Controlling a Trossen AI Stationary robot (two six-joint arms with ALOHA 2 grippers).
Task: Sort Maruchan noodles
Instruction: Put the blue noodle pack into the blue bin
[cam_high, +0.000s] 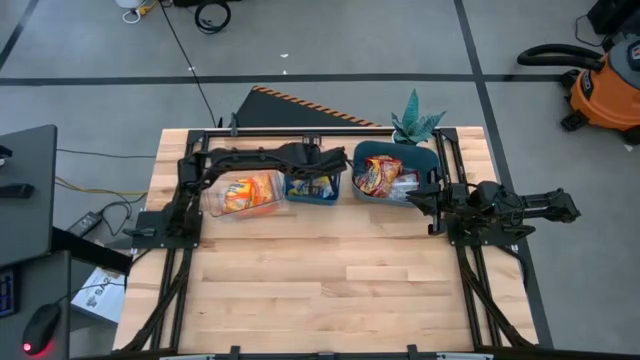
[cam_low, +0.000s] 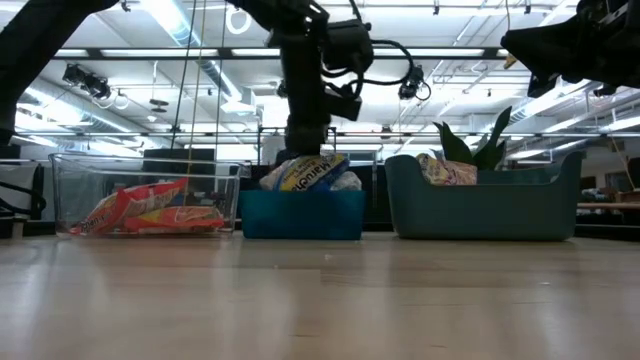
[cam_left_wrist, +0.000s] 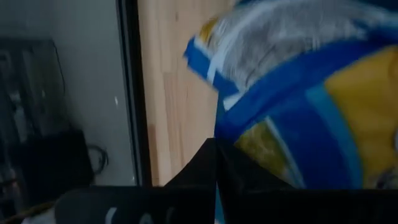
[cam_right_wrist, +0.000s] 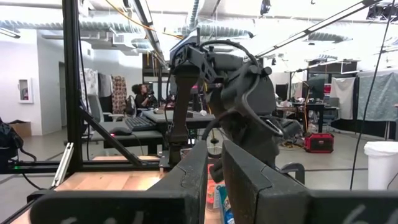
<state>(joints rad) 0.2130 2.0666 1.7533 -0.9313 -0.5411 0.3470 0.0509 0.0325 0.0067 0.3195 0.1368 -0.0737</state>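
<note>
1. The left tool (cam_high: 318, 172) reaches over the small blue bin (cam_high: 311, 190) at about 12 o'clock on the counter (cam_high: 330, 280), its fingers pressed together. In the left wrist view they meet just in front of a blue-white noodle packet (cam_left_wrist: 298, 106); whether they pinch it I cannot tell.
2. In the low view that arm stands straight down over the blue bin, where a blue-white packet (cam_low: 308, 172) is heaped above the rim.
3. The clear bin (cam_high: 243, 193), touching the blue bin at its 9 o'clock side, holds orange-yellow packets (cam_high: 255, 190); from the low view they lie heaped on its floor.
4. The teal bin (cam_high: 395, 175), at the blue bin's 3 o'clock, holds red-silver packets (cam_high: 380, 175).
5. The right tool (cam_high: 420, 200) waits at the teal bin's 4 o'clock corner, raised above the counter, its fingers nearly together with a thin gap, pinching nothing.
6. A potted plant (cam_high: 415, 122) stands at the teal bin's 12 o'clock edge.
</note>
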